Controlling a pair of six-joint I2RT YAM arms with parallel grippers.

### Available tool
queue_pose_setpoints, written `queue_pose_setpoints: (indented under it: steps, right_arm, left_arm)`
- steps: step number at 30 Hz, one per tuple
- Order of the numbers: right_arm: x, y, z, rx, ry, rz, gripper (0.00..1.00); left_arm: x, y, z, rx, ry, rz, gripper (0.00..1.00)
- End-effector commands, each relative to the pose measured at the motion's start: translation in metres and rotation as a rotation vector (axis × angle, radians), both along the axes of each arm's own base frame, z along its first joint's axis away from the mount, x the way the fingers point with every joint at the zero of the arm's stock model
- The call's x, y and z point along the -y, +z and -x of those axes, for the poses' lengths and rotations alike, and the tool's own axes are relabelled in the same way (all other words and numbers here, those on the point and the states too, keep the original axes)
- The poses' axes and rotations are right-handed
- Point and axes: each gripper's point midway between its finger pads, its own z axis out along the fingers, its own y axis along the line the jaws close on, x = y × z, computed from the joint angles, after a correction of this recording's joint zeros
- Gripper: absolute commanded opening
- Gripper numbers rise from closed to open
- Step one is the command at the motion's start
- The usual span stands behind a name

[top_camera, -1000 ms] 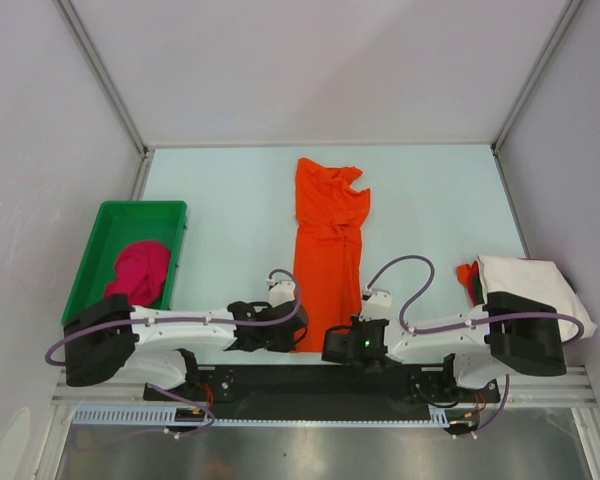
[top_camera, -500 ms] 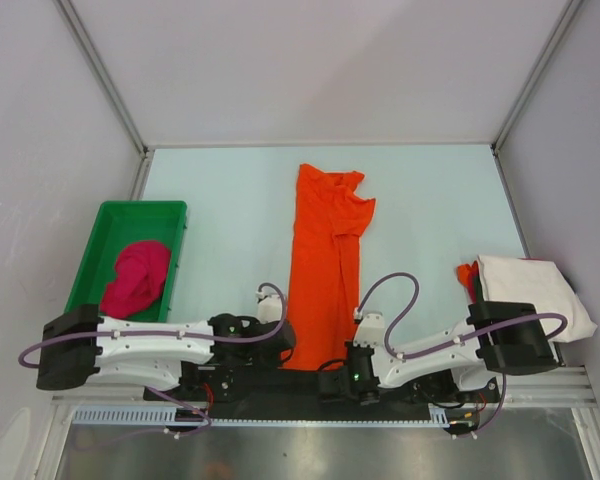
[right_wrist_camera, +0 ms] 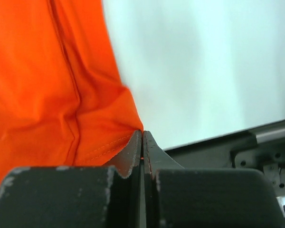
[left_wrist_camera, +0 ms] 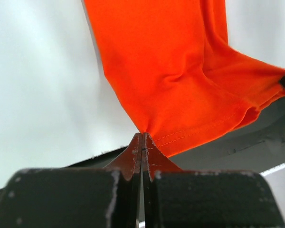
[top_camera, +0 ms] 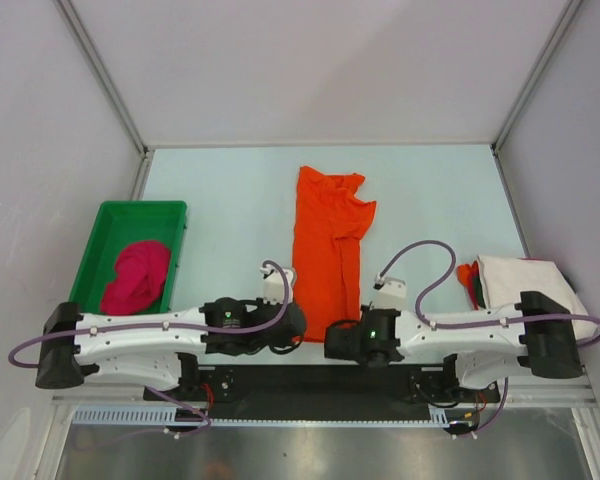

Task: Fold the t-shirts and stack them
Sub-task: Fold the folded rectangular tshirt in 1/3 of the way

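Observation:
The bright orange t-shirt [top_camera: 326,240] lies as a long narrow strip down the middle of the table, its hem at the near end. My left gripper [top_camera: 293,326] is shut on the hem's left corner, as the left wrist view [left_wrist_camera: 142,135] shows with orange cloth [left_wrist_camera: 180,71] spreading from the closed tips. My right gripper [top_camera: 337,340] is shut on the hem's right corner, which also shows in the right wrist view [right_wrist_camera: 142,133] with the cloth [right_wrist_camera: 47,80] to its left. The magenta-pink t-shirt [top_camera: 137,275] lies bunched in the green tray [top_camera: 130,212]. The off-white t-shirt [top_camera: 532,285] lies folded at the right.
A bit of orange-red cloth [top_camera: 468,275] sticks out from under the off-white shirt's left side. The black base rail [top_camera: 310,385] runs along the table's near edge under both grippers. White enclosure walls stand at the left, right and back.
Both grippers have risen with the orange hem. The shirt's near end now sits higher, and the strip looks shorter.

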Motion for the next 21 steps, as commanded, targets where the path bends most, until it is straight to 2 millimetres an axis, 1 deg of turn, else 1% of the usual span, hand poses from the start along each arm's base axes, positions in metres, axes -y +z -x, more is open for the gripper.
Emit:
queue_pose_setpoints:
  steps: [1,2,3,5,6,8,9,10,11,12,13,14,15,16,17,18,19,20,21]
  right_arm:
    - [0.012,0.029,-0.042,0.121,-0.012,0.033,0.0]
    - [0.013,0.031,-0.047,0.126,-0.015,0.031,0.0]
    - [0.019,0.032,-0.055,0.125,-0.024,0.047,0.0]
    - [0.017,0.035,-0.067,0.136,-0.033,0.028,0.0]
    - [0.018,0.036,-0.071,0.139,-0.03,0.033,0.0]
    - [0.018,0.042,-0.088,0.15,-0.033,0.036,0.0]
    - [0.017,0.044,-0.094,0.155,-0.03,0.035,0.0]
    - [0.018,0.046,-0.106,0.16,-0.03,0.048,0.0]
    - [0.017,0.048,-0.112,0.164,-0.027,0.05,0.0]
    - [0.015,0.051,-0.12,0.167,-0.027,0.044,0.0]
    - [0.015,0.054,-0.133,0.175,-0.022,0.048,0.0]
    - [0.015,0.051,-0.139,0.167,-0.021,0.063,0.0]
    - [0.009,0.054,-0.149,0.176,-0.022,0.037,0.0]
    - [0.008,0.054,-0.154,0.175,-0.019,0.041,0.0]
    - [0.014,0.05,-0.165,0.163,-0.018,0.068,0.0]
    - [0.007,0.052,-0.174,0.171,-0.016,0.043,0.0]
    - [0.007,0.05,-0.18,0.17,-0.016,0.043,0.0]
    - [0.012,0.046,-0.19,0.156,-0.019,0.069,0.0]
    - [0.009,0.045,-0.199,0.158,-0.021,0.053,0.0]
  left_arm:
    - [0.0,0.021,-0.024,0.098,0.018,-0.031,0.0]
    - [0.001,0.024,-0.028,0.103,0.025,-0.022,0.0]
    - [-0.002,0.025,-0.035,0.11,0.038,-0.032,0.0]
    - [-0.004,0.028,-0.045,0.121,0.056,-0.033,0.0]
    - [-0.008,0.031,-0.055,0.127,0.088,-0.033,0.0]
    - [-0.01,0.035,-0.067,0.143,0.095,-0.038,0.0]
    - [-0.015,0.037,-0.078,0.15,0.111,-0.047,0.0]
    - [-0.014,0.04,-0.084,0.159,0.117,-0.037,0.0]
    - [-0.015,0.041,-0.09,0.165,0.123,-0.038,0.0]
    - [-0.019,0.042,-0.101,0.17,0.134,-0.058,0.0]
    - [-0.017,0.044,-0.108,0.179,0.135,-0.051,0.0]
    - [-0.017,0.046,-0.114,0.186,0.137,-0.054,0.0]
    - [-0.018,0.045,-0.125,0.192,0.142,-0.075,0.0]
    - [-0.015,0.047,-0.132,0.198,0.14,-0.066,0.0]
    - [-0.011,0.051,-0.138,0.204,0.137,-0.062,0.0]
    - [-0.014,0.046,-0.149,0.197,0.142,-0.09,0.0]
    - [-0.01,0.045,-0.155,0.193,0.141,-0.085,0.0]
    - [-0.005,0.051,-0.162,0.196,0.138,-0.072,0.0]
    - [-0.008,0.052,-0.173,0.194,0.152,-0.071,0.0]
